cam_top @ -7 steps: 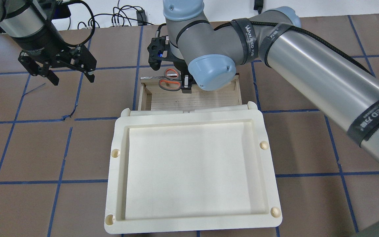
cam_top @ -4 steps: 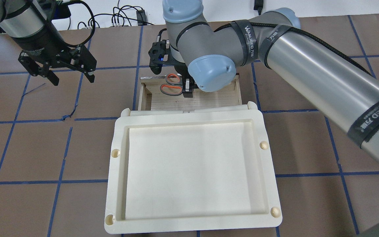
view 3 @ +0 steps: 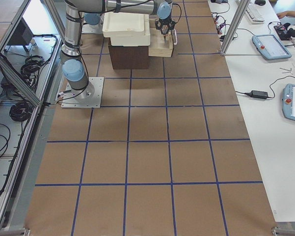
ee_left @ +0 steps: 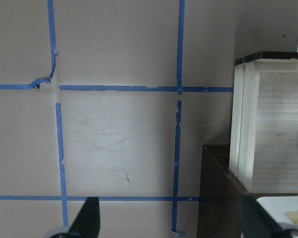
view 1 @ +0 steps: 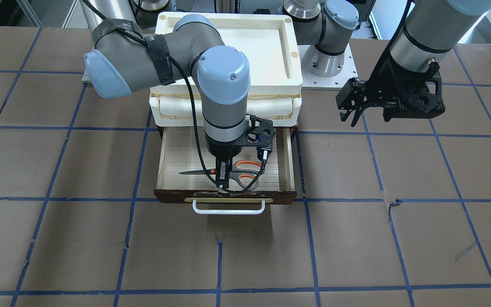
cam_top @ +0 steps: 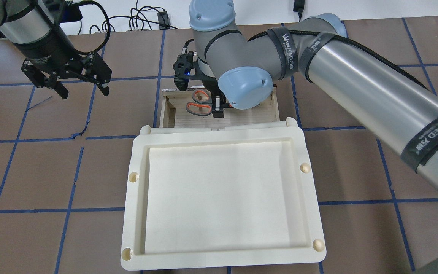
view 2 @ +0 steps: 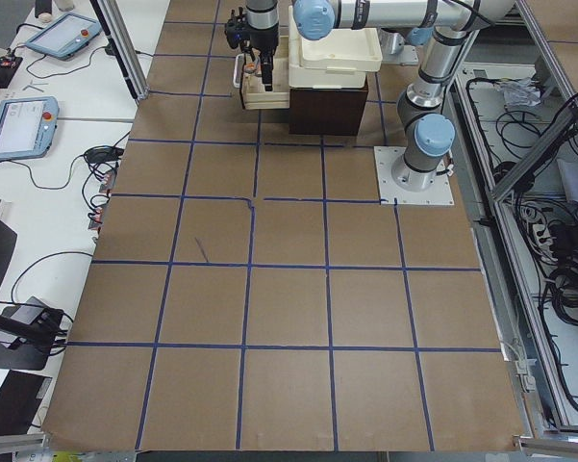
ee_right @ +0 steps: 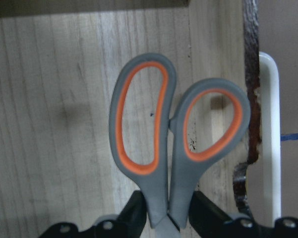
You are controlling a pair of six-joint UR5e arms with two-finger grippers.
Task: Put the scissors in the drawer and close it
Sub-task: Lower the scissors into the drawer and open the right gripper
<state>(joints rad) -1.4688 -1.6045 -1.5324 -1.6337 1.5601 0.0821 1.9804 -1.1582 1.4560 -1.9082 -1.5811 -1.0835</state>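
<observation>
The drawer [view 1: 173, 153] stands pulled open, with a pale wood floor [cam_top: 249, 116], a dark front and a white bar handle [view 1: 228, 209]. My right gripper [view 1: 223, 177] reaches down into it, shut on the scissors [view 1: 245, 172] near their pivot. The grey, orange-lined loops [cam_top: 199, 103] lie toward the drawer front and the blades [view 1: 192, 172] run along it. In the right wrist view the scissors [ee_right: 158, 129] hang just over the wood floor [ee_right: 54, 99]; whether they touch it I cannot tell. My left gripper [cam_top: 84, 91] hovers open and empty, off to the drawer's side.
A cream plastic tray unit [cam_top: 139, 190] sits on top of the dark cabinet [ee_left: 223, 198] behind the drawer. The left wrist view shows the drawer's side wall [ee_left: 268, 124]. Cables [cam_top: 143, 19] lie at the table's far edge. Blue tape lines cross the brown table.
My right gripper has carried the scissors lower into the drawer and slightly toward the cabinet. The left arm has stayed put.
</observation>
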